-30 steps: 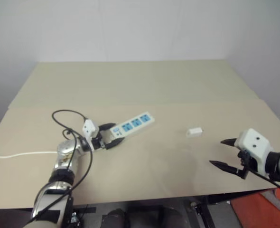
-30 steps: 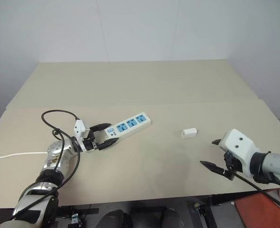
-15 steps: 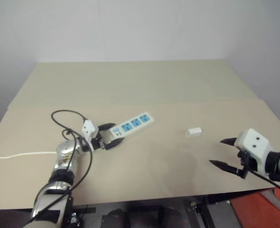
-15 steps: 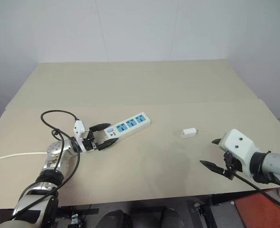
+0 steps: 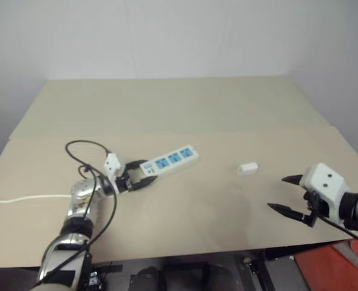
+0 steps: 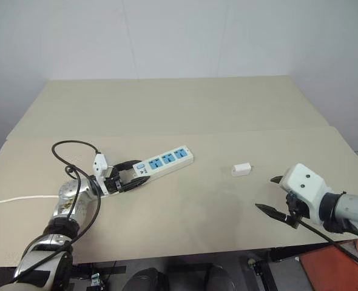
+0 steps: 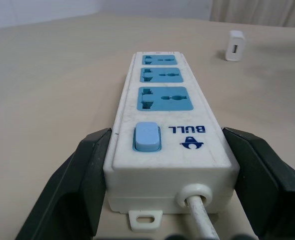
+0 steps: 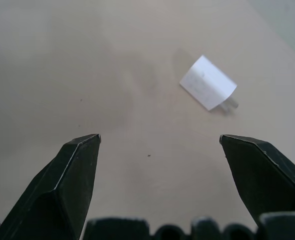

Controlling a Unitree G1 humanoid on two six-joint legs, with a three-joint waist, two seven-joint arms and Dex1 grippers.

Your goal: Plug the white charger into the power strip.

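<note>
- White plastic, the power strip [image 7: 167,130], is being pinched at its switch end by the left claw [image 6: 125,179], seemingly so that it is being kept steady on the bench [image 5: 185,115] for plugging.
- The white charger [image 8: 208,82] is lying on its side, well apart from the strip, prongs exposed.
- The right claw [image 8: 187,175] is being held spread wide just short of the charger, judged ready for a pick-up.
</note>
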